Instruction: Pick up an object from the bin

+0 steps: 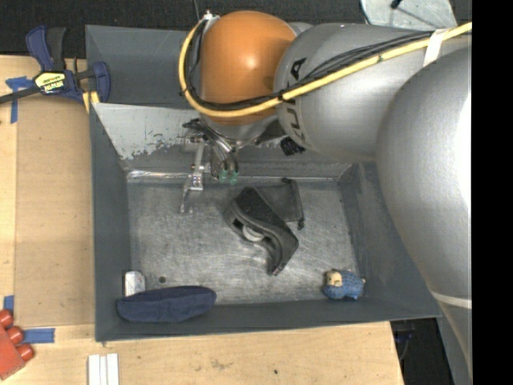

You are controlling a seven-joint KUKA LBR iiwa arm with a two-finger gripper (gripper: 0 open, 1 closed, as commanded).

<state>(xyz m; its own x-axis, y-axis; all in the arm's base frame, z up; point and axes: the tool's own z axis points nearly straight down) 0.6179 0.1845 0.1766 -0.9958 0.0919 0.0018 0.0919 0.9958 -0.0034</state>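
1. Camera view, progress: I judge the pick has not been made. Every object I can see in the grey metal bin (110, 239) lies on its floor, and I see nothing carried by the end effector (207, 184).
2. The black curved piece (264, 227), rubbery-looking with a pale patch on it, lies about mid-floor. It is the thing nearest the end effector, so I take it as the likeliest pick, though that is only my reading.
3. Well apart from the black curved piece, toward the bin's near wall on its left, lies a flat dark-blue fabric oval (166, 303). A small silvery cylinder (134, 281) sits just beside that oval's left end.
4. To the lower right of the black curved piece sits a small blue and tan soft toy (343, 285).
5. What is left: the descent, the grasp and the lift.
6. Camera view, pose: the arm reaches in with its orange wrist cover (244, 62) above the bin's far wall. The end effector hangs below it, up and to the left of the black curved piece, near it but apart.
7. I cannot tell whether the end effector is open or closed.
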